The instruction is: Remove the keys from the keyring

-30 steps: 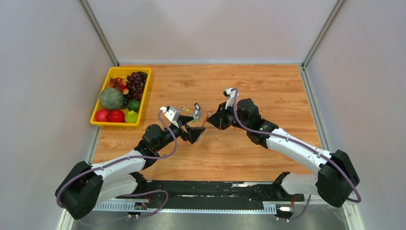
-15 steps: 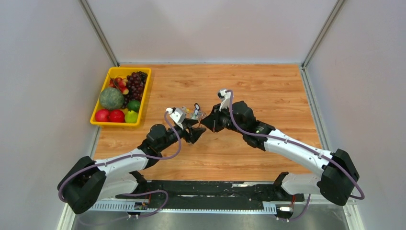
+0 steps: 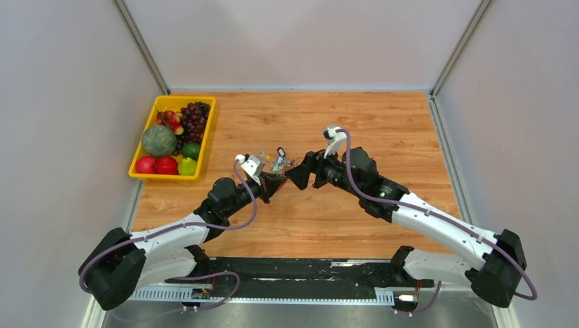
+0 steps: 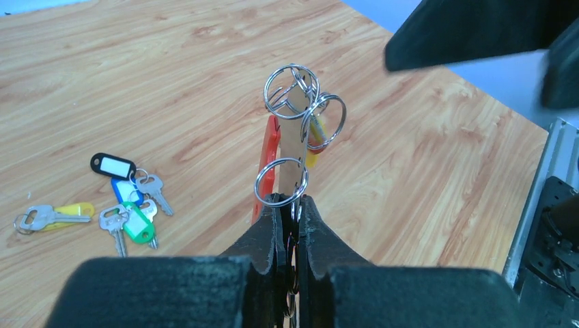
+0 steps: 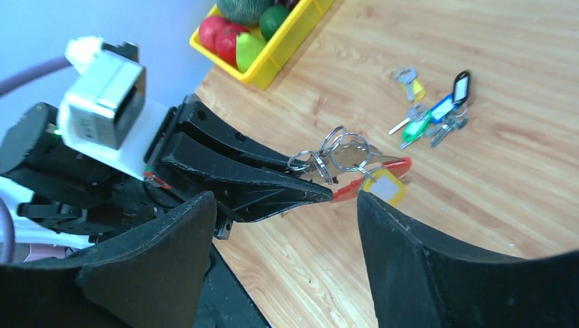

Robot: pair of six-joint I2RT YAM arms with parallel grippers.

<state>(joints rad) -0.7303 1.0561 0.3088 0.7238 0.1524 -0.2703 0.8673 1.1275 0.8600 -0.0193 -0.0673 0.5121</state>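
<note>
My left gripper (image 4: 290, 199) is shut on the keyring (image 4: 300, 102), a bunch of linked silver split rings held well above the table. A red tag (image 4: 267, 164) and a yellow tag (image 5: 384, 186) hang from it. Whether a key hangs among the rings I cannot tell. My right gripper (image 5: 283, 198) stands open just in front of the left fingertips (image 5: 321, 191), holding nothing. Loose keys (image 4: 130, 205) with black, blue and green tags lie on the wood to the left. One more key with a yellow tag (image 4: 51, 215) lies beside them.
A yellow tray (image 3: 164, 178) of fruit sits at the table's left edge. The two grippers (image 3: 290, 178) meet tip to tip near the table's middle, with the loose key cluster (image 3: 276, 158) just behind them. Grey walls close in both sides.
My left gripper has shut on the rings. My right gripper has opened, let go of them and risen a little.
</note>
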